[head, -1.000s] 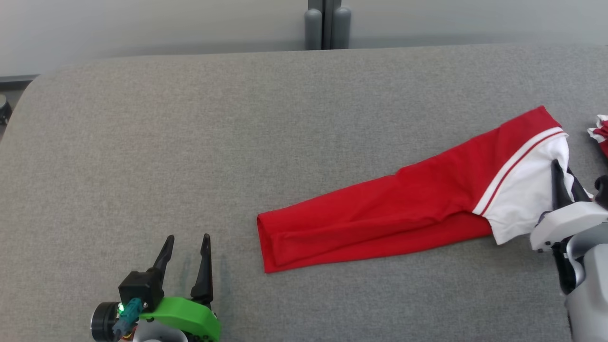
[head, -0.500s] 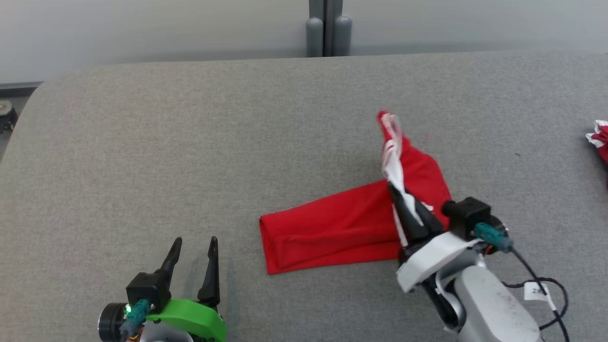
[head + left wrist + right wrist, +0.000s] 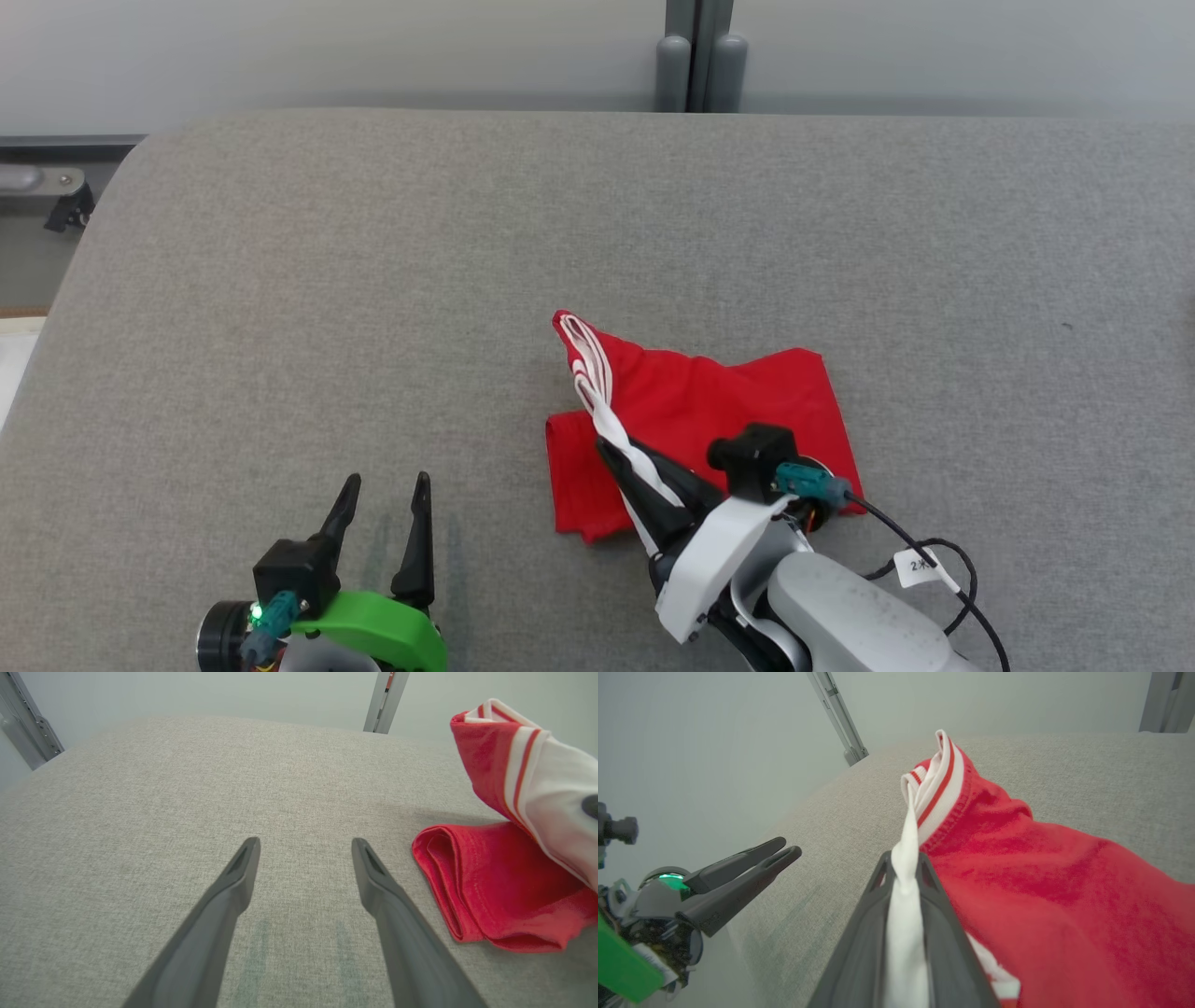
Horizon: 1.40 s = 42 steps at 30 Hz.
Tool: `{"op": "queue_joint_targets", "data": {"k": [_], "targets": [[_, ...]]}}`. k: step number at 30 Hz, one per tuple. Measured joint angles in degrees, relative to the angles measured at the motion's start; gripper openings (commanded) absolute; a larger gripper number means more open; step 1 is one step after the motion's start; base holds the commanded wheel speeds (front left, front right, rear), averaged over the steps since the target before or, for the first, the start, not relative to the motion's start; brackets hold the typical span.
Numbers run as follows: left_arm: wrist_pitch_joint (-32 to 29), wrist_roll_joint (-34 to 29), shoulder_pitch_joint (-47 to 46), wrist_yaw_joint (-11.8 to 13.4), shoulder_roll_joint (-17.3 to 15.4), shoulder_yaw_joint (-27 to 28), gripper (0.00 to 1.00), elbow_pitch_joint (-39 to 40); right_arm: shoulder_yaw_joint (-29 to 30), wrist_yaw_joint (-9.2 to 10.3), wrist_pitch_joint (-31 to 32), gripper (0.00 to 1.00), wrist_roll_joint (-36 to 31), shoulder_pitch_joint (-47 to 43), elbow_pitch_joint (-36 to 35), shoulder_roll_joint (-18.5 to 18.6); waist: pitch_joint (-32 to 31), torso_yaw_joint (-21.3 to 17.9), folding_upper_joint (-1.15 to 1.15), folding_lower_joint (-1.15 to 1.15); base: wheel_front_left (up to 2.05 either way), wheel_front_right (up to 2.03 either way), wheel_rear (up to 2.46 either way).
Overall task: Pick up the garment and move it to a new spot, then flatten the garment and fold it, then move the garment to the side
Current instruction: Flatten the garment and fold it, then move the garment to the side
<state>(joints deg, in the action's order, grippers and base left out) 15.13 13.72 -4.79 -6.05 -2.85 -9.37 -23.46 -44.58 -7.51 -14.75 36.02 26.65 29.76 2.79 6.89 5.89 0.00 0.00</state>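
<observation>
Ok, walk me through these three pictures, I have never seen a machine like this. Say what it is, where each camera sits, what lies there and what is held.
This is a wheeled robot with two arms, each ending in a hand with two long dark fingers. The wide picture comes from a camera on its head, looking down at a grey padded surface. The other two come from cameras on the wrists, each looking along that hand's own fingers. On the surface lies one garment, a red jersey with white, red-striped trim, partly folded over itself. The right hand is shut on a white part of it and holds that end up above the rest. The left hand is open, holds nothing, and sits to the garment's left, apart from it.
</observation>
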Motion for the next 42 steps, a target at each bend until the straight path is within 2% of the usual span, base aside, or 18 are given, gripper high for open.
{"op": "queue_joint_targets", "data": {"k": [1, 5, 8, 16, 21, 24, 34, 42], "targets": [[0.0, 0.0, 0.0, 0.0, 0.0, 0.1, 1.00, -0.1, -0.6, -0.01, -0.1, 1.00, 0.8, 0.5, 0.4, 0.0, -0.1, 0.1, 0.00, 0.00, 0.00, 0.00, 0.00], [0.0, 0.0, 0.0, 0.2, 0.0, 0.5, 1.00, -0.2, 2.3, -0.01, -0.2, 1.00, 1.3, 2.4, 0.4, 0.0, -0.1, -0.1, 0.00, 0.00, 0.00, 0.00, 0.00], [0.0, -0.3, 0.0, 0.5, 0.0, 1.4, 1.00, 0.0, 8.0, -0.01, -0.2, 1.00, -1.7, 2.1, 0.1, 0.0, -0.2, -0.8, 0.00, 0.00, 0.00, 0.00, 0.00], [0.0, -2.8, 0.1, 0.5, 0.0, 3.4, 1.00, 1.5, 28.9, -0.01, -0.3, 1.00, -18.3, -4.4, -1.3, 0.0, -1.0, -3.6, 0.00, 0.00, 0.00, 0.00, 0.00], [0.0, -4.3, 1.1, 0.9, 0.0, 3.9, 1.00, 3.0, 36.4, -0.01, -0.3, 1.00, -25.0, -10.0, -3.0, 0.0, -2.5, -5.1, 0.00, 0.00, 0.00, 0.00, 0.00], [0.0, -5.0, 2.1, 1.2, 0.0, 4.1, 1.00, 3.8, 38.5, -0.01, -0.3, 1.00, -26.6, -12.7, -3.7, 0.1, -3.6, -5.7, 0.00, 0.00, 0.00, 0.00, 0.00], [0.0, -5.7, 7.0, 2.1, 0.0, 3.9, 1.00, 7.0, 39.6, -0.01, -0.3, 1.00, -27.1, -20.6, -3.5, 0.0, -7.0, -6.7, 0.00, 0.00, 0.00, 0.00, 0.00], [0.0, -5.6, 7.7, 2.5, 0.0, 3.0, 1.00, 7.7, 39.6, -0.01, -0.3, 1.00, -27.8, -19.9, -2.7, 0.1, -6.3, -6.2, 0.00, 0.00, 0.00, 0.00, 0.00]]}}
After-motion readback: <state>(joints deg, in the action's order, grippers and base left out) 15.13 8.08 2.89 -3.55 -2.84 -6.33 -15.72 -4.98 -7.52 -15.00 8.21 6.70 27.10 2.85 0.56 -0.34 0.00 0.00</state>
